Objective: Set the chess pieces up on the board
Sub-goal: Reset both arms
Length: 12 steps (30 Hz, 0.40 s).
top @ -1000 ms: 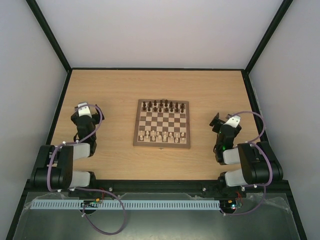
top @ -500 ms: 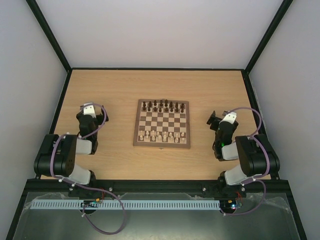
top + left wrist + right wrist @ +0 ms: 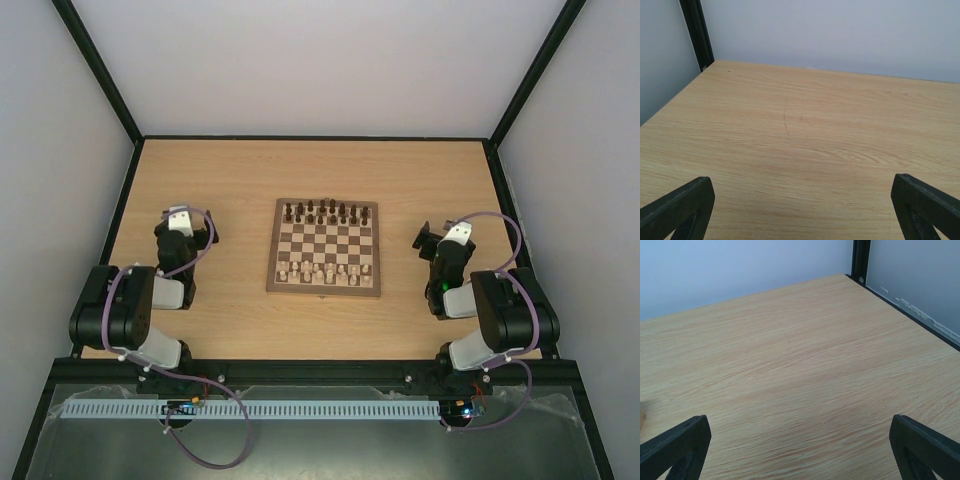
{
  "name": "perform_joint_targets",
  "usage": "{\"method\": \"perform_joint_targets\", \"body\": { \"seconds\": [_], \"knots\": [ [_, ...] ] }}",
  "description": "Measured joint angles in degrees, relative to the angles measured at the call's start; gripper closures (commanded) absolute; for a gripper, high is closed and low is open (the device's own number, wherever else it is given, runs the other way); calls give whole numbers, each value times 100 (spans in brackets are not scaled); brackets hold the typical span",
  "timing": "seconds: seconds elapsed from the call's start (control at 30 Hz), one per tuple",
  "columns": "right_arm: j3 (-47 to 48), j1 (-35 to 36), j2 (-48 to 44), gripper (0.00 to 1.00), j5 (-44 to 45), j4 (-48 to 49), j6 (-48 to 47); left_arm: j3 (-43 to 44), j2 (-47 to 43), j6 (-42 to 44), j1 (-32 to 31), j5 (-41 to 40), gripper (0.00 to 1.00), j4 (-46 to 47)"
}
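Observation:
The board (image 3: 324, 248) lies in the middle of the table in the top view. Several cream-white chess pieces (image 3: 322, 270) stand on its two near rows. Dark brown pieces (image 3: 327, 211) stand along its far rows. My left gripper (image 3: 186, 222) is open and empty, low over bare table well left of the board; its fingers (image 3: 677, 207) frame only wood in the left wrist view. My right gripper (image 3: 432, 240) is open and empty, right of the board; its fingers (image 3: 925, 445) frame only wood in the right wrist view.
Black frame posts (image 3: 100, 70) and pale walls enclose the table on three sides. A black rail (image 3: 910, 315) runs along the table's right edge. A white ribbed strip (image 3: 250, 409) lies in front of the arm bases.
Over the last second both arms drew in toward the board side and folded their elbows; in the last half second almost nothing moved. The pieces have not moved.

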Motion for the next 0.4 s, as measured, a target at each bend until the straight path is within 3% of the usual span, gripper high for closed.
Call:
{"method": "perform_joint_targets", "body": {
  "seconds": [0.4],
  "knots": [
    [2,0,2,1,-15,-79,0,-11,17,42,2,22,0,63]
  ]
}}
